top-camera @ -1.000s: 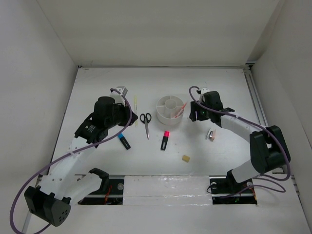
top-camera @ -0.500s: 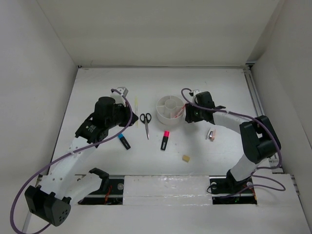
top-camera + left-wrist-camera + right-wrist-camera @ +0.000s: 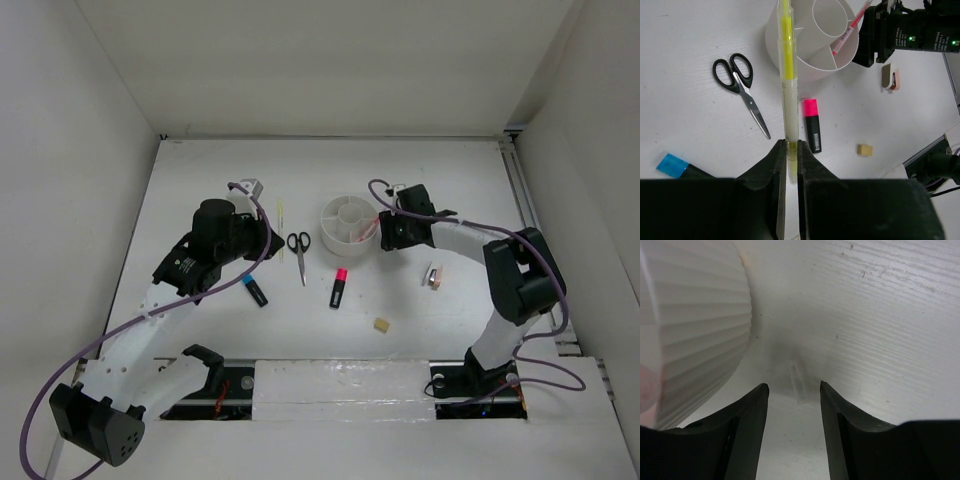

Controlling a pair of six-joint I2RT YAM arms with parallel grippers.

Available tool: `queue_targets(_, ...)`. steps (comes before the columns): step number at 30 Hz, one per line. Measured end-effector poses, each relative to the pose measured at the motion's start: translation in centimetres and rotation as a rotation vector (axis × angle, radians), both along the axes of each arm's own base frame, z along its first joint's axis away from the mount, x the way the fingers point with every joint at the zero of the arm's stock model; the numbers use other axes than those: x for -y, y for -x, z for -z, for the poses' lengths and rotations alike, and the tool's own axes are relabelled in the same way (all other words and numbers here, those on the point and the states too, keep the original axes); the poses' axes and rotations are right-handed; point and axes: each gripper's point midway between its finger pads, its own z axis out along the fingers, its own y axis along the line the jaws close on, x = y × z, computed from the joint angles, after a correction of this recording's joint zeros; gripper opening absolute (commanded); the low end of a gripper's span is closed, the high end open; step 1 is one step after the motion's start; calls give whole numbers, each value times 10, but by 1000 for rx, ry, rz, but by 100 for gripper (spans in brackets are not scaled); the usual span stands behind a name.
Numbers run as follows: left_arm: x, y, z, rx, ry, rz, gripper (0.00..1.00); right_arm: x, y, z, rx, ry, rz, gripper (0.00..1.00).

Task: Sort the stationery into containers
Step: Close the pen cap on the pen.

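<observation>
My left gripper (image 3: 268, 238) is shut on a thin yellow pen (image 3: 786, 75) and holds it lifted; in the left wrist view (image 3: 788, 145) the pen's far end reaches over the round white organiser (image 3: 810, 70). The organiser (image 3: 348, 222) holds a red pen (image 3: 372, 225) leaning in an outer compartment. My right gripper (image 3: 385, 232) is open, low by the organiser's right side (image 3: 695, 330); a small clear piece (image 3: 799, 385) lies on the table between its fingers (image 3: 793, 385). Black scissors (image 3: 299, 250), a pink-capped highlighter (image 3: 340, 288) and a blue-capped highlighter (image 3: 255, 290) lie on the table.
A tan eraser (image 3: 381, 324) lies near the front centre. A pink stapler (image 3: 433, 276) lies right of the organiser, under the right arm. White walls close in the table on the left, back and right.
My right gripper has moved left to the organiser's right side, close to the table. The left arm and the yellow pen have not moved.
</observation>
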Motion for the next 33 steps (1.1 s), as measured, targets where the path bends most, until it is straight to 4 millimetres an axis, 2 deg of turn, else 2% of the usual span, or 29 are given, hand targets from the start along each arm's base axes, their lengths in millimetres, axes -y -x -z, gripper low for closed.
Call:
queue_targets(4, 1, 1, 0, 1, 1, 8, 0, 1, 3, 6, -29, 16, -2, 50)
queue_targets(10, 2, 1, 0, 1, 2, 16, 0, -2, -4, 6, -32, 27, -2, 47)
queue_targets(14, 2, 2, 0, 2, 1, 17, 0, -3, -6, 7, -33, 37, -4, 38)
queue_targets(18, 2, 2, 0, 3, 0, 19, 0, -4, -6, 7, -31, 47, -9, 35)
queue_targets(27, 2, 2, 0, 3, 1, 20, 0, -9, -4, 7, -34, 50, -15, 20)
queue_targets(32, 2, 2, 0, 3, 1, 20, 0, -15, 0, 8, -35, 51, -21, 0)
queue_targets(33, 2, 2, 0, 3, 1, 20, 0, -15, 0, 8, -35, 50, -19, 0)
